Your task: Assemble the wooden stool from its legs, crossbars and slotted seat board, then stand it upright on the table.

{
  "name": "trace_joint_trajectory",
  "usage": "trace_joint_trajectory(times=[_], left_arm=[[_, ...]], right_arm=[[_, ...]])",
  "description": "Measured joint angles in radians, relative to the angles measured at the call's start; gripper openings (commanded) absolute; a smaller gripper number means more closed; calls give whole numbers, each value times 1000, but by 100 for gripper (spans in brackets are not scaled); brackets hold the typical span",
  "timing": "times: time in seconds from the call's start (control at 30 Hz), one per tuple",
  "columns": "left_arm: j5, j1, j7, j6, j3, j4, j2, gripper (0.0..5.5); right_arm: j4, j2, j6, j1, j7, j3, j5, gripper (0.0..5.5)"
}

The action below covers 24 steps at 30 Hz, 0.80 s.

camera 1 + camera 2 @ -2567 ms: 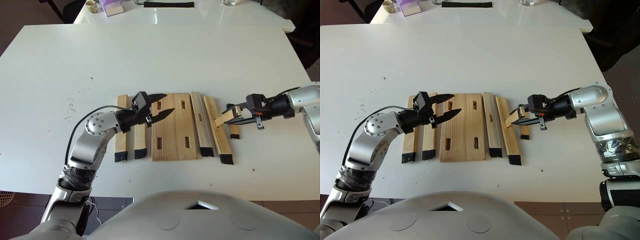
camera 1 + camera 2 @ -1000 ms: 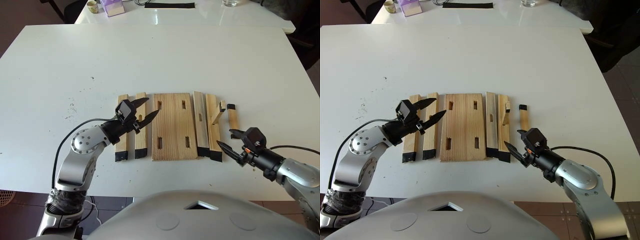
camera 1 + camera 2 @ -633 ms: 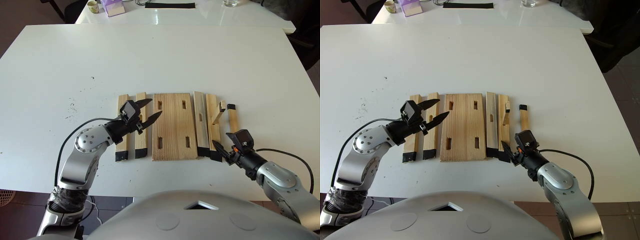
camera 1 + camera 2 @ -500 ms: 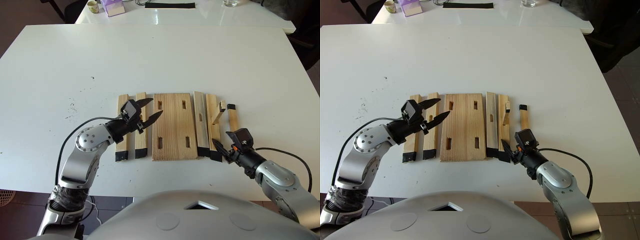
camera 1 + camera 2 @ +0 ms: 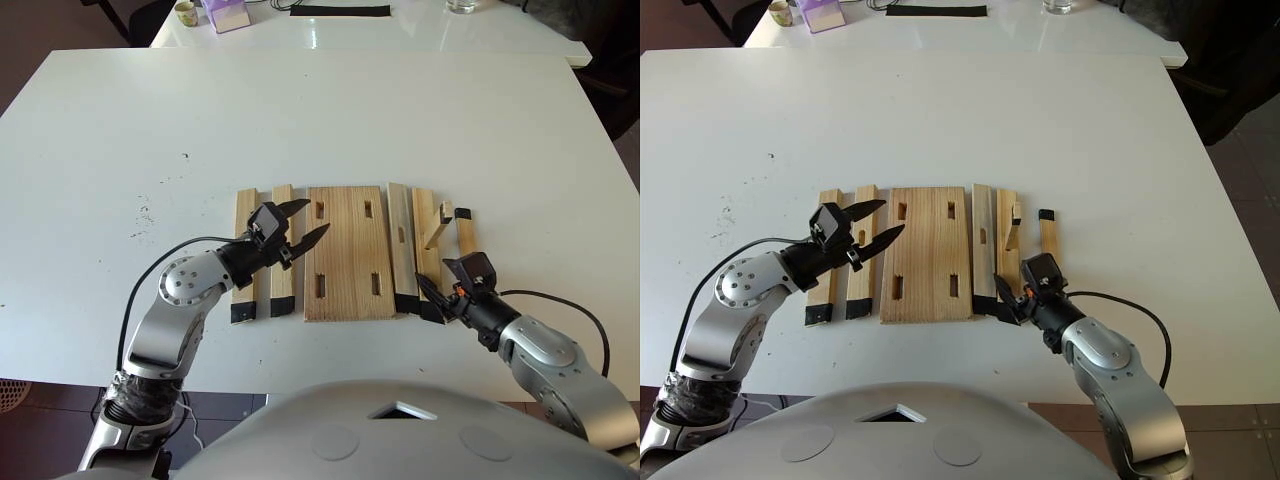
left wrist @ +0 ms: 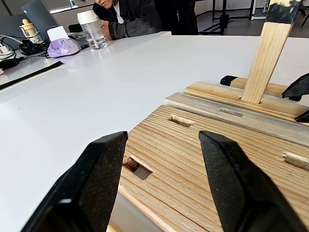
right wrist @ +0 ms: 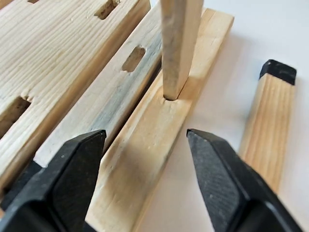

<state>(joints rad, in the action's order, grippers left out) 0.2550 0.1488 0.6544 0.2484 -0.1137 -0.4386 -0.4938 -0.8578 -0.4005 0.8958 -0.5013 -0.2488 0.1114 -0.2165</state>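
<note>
Pale wooden slotted seat board [image 5: 347,252] is lying flat on the white surface [image 5: 300,120]. Left hand [image 5: 318,216] is hovering over its left edge, spread open and empty. Right hand [image 7: 144,134], wide open and gripping nothing, is straddling the black-tipped wooden leg [image 5: 424,212] at its near end.

I note a white worktop [image 5: 300,110] with dark specks [image 5: 140,215] near its left side. Behind it, a second white table [image 5: 480,35] carries a purple box [image 5: 224,14], a small cup [image 5: 183,12], a flat black strip [image 5: 338,10] and a clear bottle [image 6: 91,30].
</note>
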Motion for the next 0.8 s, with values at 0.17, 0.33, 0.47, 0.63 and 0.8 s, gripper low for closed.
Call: trace_joint_trajectory(times=[0.17, 0.33, 0.47, 0.63, 0.8], left_arm=[[-1, 0, -1, 0, -5, 0, 0, 275], [-2, 5, -14, 0, -8, -1, 1, 275], [-18, 23, -22, -1, -9, -3, 1, 275], [-22, 38, -38, -1, -10, -16, 10, 275], [-36, 57, -54, -1, -13, -27, 20, 275]], right_arm=[[20, 2, -20, 2, 10, 3, 3, 310], [56, -20, -73, -4, 1, -9, 19, 310], [68, -48, -95, -23, -24, -35, 20, 310], [91, -89, -90, -47, -55, -41, 22, 310], [99, -117, -104, -49, -90, -54, 21, 281]])
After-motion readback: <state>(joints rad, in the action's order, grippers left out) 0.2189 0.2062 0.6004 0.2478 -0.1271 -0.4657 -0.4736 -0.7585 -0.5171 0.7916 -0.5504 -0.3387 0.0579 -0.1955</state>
